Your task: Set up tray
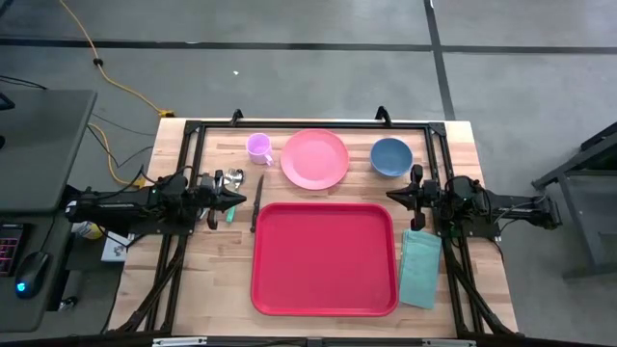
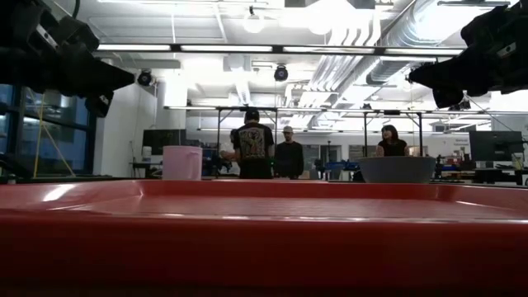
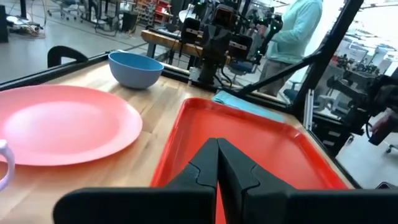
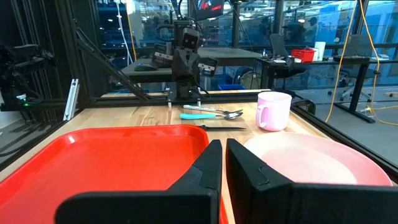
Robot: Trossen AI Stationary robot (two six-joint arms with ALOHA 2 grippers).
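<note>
The red tray [image 1: 324, 258] lies flat on the wooden table, near the front edge and between the two arms. Behind it stand a pink mug [image 1: 258, 146], a round pink plate [image 1: 314, 159] and a blue bowl [image 1: 390, 156]. Cutlery [image 1: 231, 181] and a dark knife [image 1: 257, 200] lie left of the tray. A folded teal napkin [image 1: 419, 268] lies to its right. My left gripper [image 1: 234, 199] hovers shut at the tray's far left corner, above the cutlery. My right gripper [image 1: 390, 196] hovers shut at the tray's far right corner. Both point level toward each other.
A black metal frame [image 1: 308, 123] runs around the tabletop's back and sides. Beyond the table's far edge, several people [image 2: 272, 153] stand in the room. A person in a light top [image 3: 292, 31] shows behind the right arm.
</note>
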